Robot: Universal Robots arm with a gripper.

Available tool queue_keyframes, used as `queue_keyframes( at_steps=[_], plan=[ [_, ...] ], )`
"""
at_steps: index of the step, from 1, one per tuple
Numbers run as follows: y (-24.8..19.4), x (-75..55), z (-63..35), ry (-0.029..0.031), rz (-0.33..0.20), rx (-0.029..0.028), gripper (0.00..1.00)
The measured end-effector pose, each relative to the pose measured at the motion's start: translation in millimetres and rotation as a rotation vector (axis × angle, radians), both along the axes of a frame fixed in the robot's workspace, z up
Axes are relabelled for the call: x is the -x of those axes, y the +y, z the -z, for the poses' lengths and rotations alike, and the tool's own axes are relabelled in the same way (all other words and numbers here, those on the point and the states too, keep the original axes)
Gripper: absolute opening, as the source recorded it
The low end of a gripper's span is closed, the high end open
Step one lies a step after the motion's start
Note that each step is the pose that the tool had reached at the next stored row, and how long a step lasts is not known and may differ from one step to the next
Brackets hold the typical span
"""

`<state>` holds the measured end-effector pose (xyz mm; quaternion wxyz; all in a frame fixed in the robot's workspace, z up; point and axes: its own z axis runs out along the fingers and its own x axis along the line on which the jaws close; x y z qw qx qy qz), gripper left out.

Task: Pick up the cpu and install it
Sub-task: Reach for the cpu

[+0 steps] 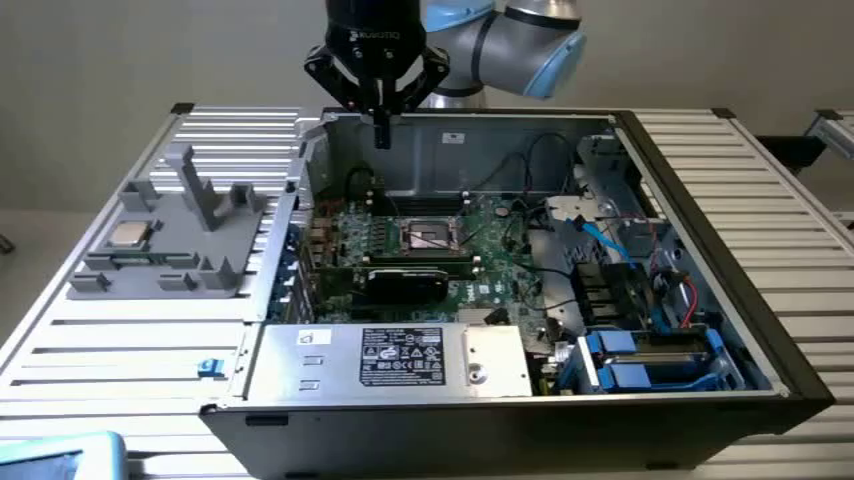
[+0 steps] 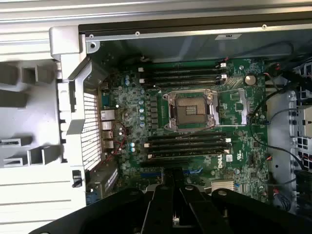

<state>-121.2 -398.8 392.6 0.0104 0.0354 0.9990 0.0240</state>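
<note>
Broadly, biggest first: open computer case (image 1: 747, 260) lying side-up on slatted metal table (image 1: 120, 350), taking the exterior view from centre out to 3 o'clock. Inside, green motherboard (image 1: 501, 265) flat on the case floor. Near the board's middle, dark square socket (image 1: 430, 236) in its metal frame, bare and unfilled; same socket (image 2: 191, 110) plain in the wrist view. Outside the case, toward 9 o'clock of the exterior view, grey plastic fixture (image 1: 187, 245) with upright posts, resting on the table just beside the case wall. At 12 o'clock, black gripper (image 1: 382, 132) hanging above the case's far rim, pointing straight down, fingers pressed together as narrow as possible, nothing between them; likewise shut and empty in the wrist view (image 2: 174, 214). Smallest of all: the cpu (image 1: 128, 234), silver-beige square, lying flat in a seat on the fixture's 9 o'clock side, untouched. From the gripper, cpu at roughly 8 o'clock in the exterior view, well apart and lower, with the case wall and the fixture's posts near that line. Socket, by contrast, at about 6 o'clock from the gripper and much nearer. Square chip, so no long axis to speak of; edges seemingly in line with the fixture's own. Judging by all this, pick-up not yet begun.
</note>
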Motion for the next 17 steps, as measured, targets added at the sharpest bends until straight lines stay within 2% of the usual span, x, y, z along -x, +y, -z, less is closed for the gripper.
queue_keyframes(
  at_steps=[13,17],
  plan=[
    [0.0,0.2,0.0,0.0000,0.000,0.0000,0.11],
    [0.0,7.8,-0.1,0.0001,0.000,0.0002,0.11]
  ],
)
